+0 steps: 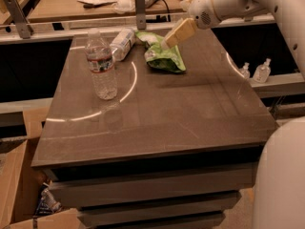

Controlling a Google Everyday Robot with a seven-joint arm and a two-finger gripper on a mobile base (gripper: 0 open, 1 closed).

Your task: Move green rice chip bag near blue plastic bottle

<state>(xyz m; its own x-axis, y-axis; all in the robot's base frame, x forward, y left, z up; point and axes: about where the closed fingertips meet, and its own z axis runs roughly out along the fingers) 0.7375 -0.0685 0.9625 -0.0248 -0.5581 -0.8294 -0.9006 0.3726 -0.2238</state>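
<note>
The green rice chip bag point(166, 57) lies beside the blue plastic bottle point(122, 43).
The gripper point(167, 43) is at its upper-right edge; it holds nothing.

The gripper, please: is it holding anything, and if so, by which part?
It is holding nothing. The gripper is at the upper edge of the green rice chip bag, which rests on the table near the blue plastic bottle.
</note>
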